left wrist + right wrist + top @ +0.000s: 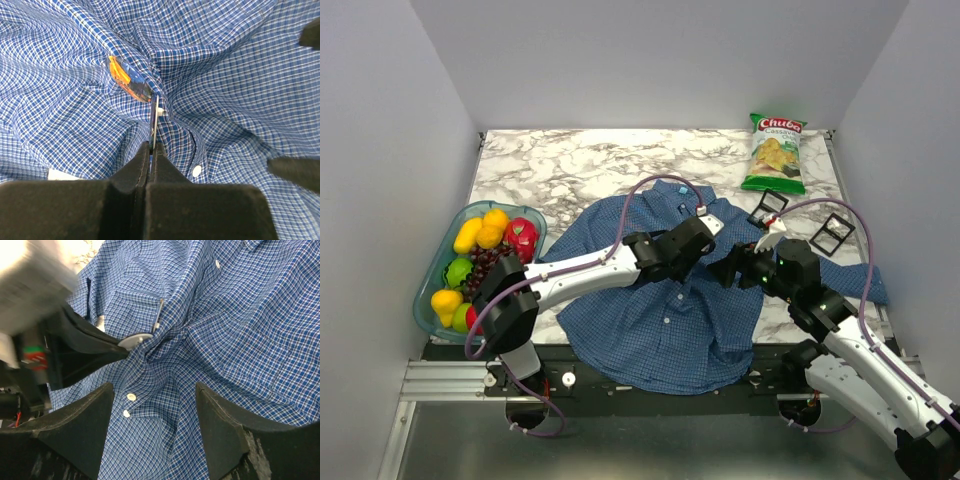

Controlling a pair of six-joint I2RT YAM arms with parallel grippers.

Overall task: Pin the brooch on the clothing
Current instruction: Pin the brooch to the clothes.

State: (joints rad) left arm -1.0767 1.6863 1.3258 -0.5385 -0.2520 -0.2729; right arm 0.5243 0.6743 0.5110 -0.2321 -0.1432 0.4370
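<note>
The left jaws are clenched on the brooch (132,84), edge-on and pointing straight ahead into a bunched fold of the shirt (660,330), which lies mid-tabletop, draping over the near edge. The right jaws hang released just beside that fold, toward the right edge.

Folds of the shirt (225,75) hide most of the orange-and-dark brooch (129,80), leaving its design impossible to tell.
</note>
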